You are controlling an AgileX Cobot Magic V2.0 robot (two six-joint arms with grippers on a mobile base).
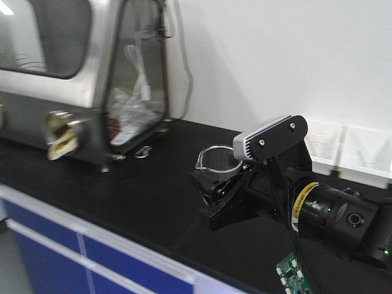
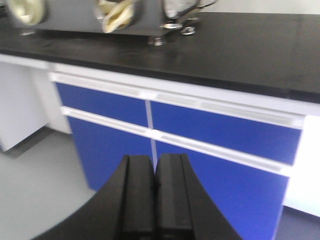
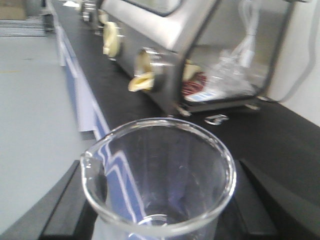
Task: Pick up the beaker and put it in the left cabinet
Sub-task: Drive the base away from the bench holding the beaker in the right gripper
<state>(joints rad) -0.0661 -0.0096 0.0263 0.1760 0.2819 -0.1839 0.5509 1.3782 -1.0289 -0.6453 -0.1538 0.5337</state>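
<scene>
The small clear glass beaker with a pour spout point(image 3: 160, 170) is clamped in the right gripper point(image 1: 215, 179), well above the black countertop point(image 1: 147, 202); the left gripper point(image 2: 155, 200) is closed on nothing, and with the cabinet in sight, placing remains.

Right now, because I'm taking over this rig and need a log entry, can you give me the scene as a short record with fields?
beaker: clear, upright, looks empty, between the right gripper's fingers
right gripper: shut on the beaker, over the black countertop
left gripper: shut, holding nothing, facing the blue drawers
left cabinet: in view
nearby: steel glove box on the countertop, apart from the beaker
placing: not yet done
</scene>
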